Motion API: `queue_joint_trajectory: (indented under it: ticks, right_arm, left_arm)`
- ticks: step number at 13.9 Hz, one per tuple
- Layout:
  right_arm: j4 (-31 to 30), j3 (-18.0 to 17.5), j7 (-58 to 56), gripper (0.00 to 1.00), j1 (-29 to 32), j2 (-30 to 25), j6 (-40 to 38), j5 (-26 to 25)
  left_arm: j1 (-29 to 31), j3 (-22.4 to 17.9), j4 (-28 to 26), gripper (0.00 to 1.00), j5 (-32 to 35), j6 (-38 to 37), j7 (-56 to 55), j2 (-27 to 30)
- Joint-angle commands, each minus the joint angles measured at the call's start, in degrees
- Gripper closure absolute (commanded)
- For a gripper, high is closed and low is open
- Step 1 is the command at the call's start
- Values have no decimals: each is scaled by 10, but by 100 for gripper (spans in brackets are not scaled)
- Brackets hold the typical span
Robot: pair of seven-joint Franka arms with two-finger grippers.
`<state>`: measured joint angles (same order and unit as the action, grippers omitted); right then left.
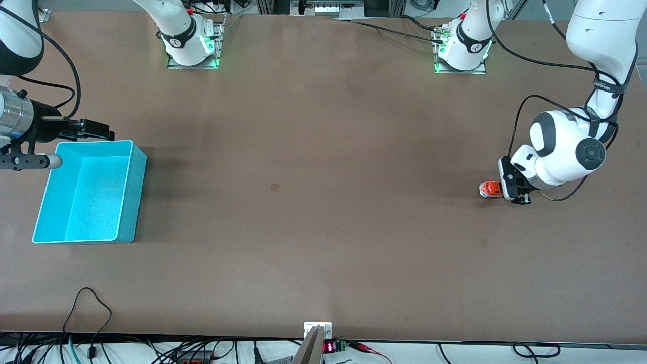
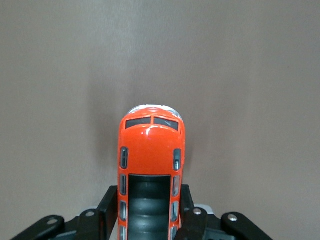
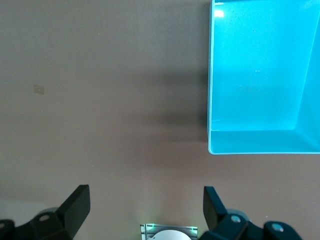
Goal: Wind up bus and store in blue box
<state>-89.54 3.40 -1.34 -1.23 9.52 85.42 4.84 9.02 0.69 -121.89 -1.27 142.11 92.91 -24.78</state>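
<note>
The small orange-red toy bus [image 1: 489,189] sits on the brown table [image 1: 313,202], well apart from the rectangular light-blue plastic box [image 1: 126,192], toward the left arm's end. The left gripper [image 1: 510,191] clamps the bus's rear between its fingers [image 2: 111,207]. The right gripper [image 3: 146,207] waits with jaws spread wide, empty, just beside the box.

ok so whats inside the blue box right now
Nothing shows inside the blue box: only its bare speckled floor. The right gripper hangs open near its rim, covering one corner. The bus sits in the left gripper.
</note>
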Motion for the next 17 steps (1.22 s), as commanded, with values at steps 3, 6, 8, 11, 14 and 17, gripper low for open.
queue_joint_trajectory:
  ticks: [3, 6, 8, 11, 14, 17]
  right_arm:
    - [11, 1, -28, 0, 13, 8, -10, 12]
    - [11, 1, -30, 0, 13, 9, -10, 12]
    - [11, 1, -30, 0, 13, 9, -10, 12]
    - [11, 1, -30, 0, 13, 9, -10, 12]
    - [11, 1, -31, 0, 13, 8, -11, 12]
    - [11, 0, -30, 0, 13, 7, -17, 4]
  left_arm:
    - [38, 0, 24, 81, 0, -6, 69, -43]
    - [57, 0, 35, 83, 0, -7, 108, -58]
    - [66, -1, 35, 83, 0, -7, 115, -58]
    - [90, -2, 45, 83, 0, -7, 138, -63]
    - [123, -2, 76, 83, 0, -8, 187, -88]
    - [123, -2, 79, 67, 0, -18, 186, -88]
